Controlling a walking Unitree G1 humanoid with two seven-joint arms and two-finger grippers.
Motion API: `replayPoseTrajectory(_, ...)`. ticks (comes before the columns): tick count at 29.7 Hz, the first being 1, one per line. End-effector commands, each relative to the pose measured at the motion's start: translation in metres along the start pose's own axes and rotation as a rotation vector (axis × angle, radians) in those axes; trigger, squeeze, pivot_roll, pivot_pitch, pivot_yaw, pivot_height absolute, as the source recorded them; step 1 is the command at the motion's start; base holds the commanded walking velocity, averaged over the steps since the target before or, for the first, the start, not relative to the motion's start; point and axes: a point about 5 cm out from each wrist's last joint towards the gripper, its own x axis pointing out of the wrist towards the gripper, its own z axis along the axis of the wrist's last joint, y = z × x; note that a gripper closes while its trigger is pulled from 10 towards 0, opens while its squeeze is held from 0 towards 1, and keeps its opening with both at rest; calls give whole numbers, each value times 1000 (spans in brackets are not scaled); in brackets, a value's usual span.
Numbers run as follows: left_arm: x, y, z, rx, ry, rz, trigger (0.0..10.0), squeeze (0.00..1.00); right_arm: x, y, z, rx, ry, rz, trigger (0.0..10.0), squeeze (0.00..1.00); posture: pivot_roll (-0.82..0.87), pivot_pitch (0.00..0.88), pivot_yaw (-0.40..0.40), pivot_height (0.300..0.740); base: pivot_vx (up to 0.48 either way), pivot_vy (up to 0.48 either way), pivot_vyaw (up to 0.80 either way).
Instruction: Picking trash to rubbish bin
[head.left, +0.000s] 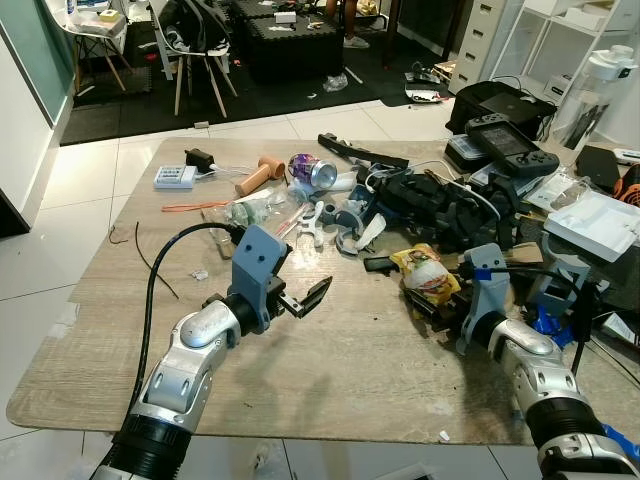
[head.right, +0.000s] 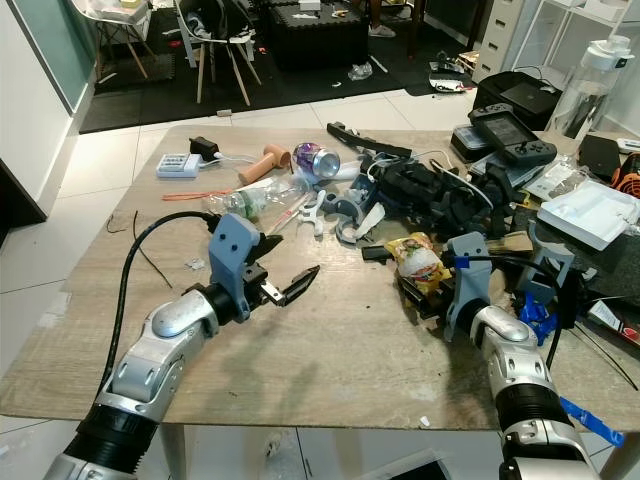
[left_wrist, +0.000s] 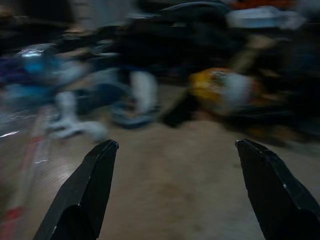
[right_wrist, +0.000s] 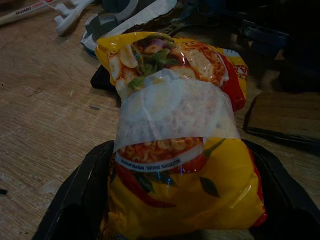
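Right gripper (right_wrist: 175, 220) clasps a crinkled yellow plastic noodle packet (right_wrist: 175, 135); left gripper (head.left: 305, 298) hovers spread, empty. Binning awaits; cluttered wooden table (head.left: 330, 370) remains uncleared.

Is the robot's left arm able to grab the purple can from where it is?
Probably yes. The left gripper hovers with open jaws over bare table, while the purple can lies farther back, on its side. A clear plastic bottle lies between them, so the arm would likely reach over it.

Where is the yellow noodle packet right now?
The noodle packet lies on the table's right side, between the right gripper's fingers, beside the black clutter.
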Motion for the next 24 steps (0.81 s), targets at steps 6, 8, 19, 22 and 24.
replayPoseTrajectory(6,-2,-5,1,4,4,-58,10000,0,2,6,-11,19,61,25,9608,0,-99,105,24,740,0,0,0)
replayPoseTrajectory(8,-2,-4,1,6,0,-52,10000,0,2,6,-10,17,59,31,6314,0,-100,104,24,740,0,0,0)
replayPoseTrajectory(19,-1,1,4,6,-10,-32,10000,0,6,10,-3,15,22,42,0,0,-105,88,21,740,0,0,0)
replayPoseTrajectory(22,-2,3,4,13,-13,-15,10000,0,10,14,5,10,-13,57,0,0,-102,85,19,740,0,0,0)
replayPoseTrajectory(24,-2,5,4,18,-15,5,10000,0,11,17,10,10,-38,63,0,0,-101,80,14,740,0,0,0)
